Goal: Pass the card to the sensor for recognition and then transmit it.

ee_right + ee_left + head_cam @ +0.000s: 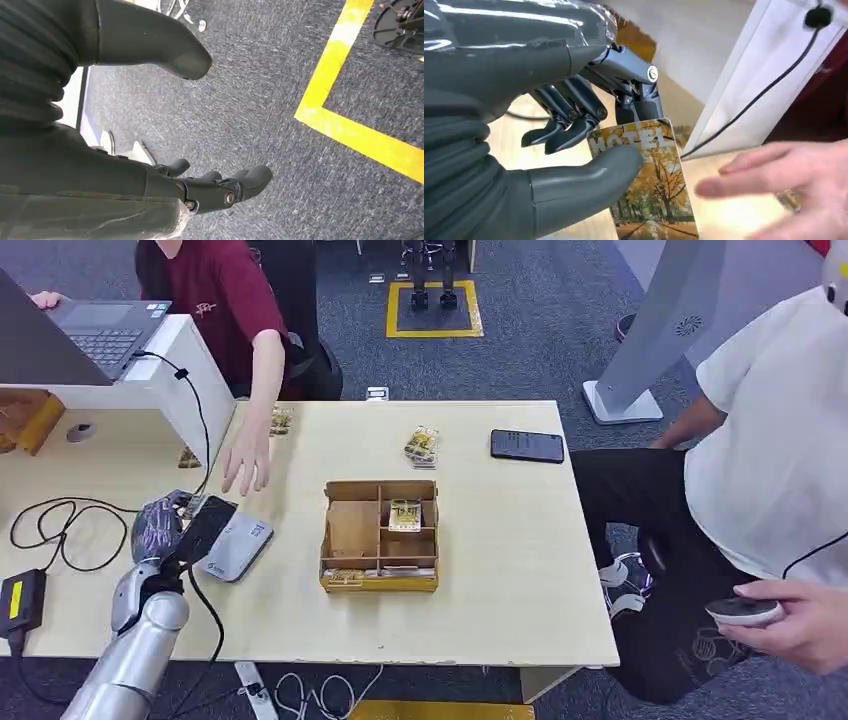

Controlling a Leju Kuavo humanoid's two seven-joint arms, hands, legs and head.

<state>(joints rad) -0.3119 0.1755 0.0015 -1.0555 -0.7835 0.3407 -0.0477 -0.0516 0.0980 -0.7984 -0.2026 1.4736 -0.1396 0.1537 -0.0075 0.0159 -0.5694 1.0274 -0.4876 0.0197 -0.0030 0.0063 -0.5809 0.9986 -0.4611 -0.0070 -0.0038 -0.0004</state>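
Pinching one card point(651, 185), left robot hand point(574, 125); right robot hand point(200, 185) open, empty.

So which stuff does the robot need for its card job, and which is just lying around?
For the job: the hotel card held in the left hand, the grey sensor, the person's hand reaching in.
Just lying about: black phone, wooden tray, laptop.

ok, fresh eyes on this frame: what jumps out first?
The left hand pinching a hotel card printed with autumn trees, held beside the grey sensor at the table's left. A person's hand reaches in right beside it. Mid-table sits a cardboard tray with another card in one compartment.
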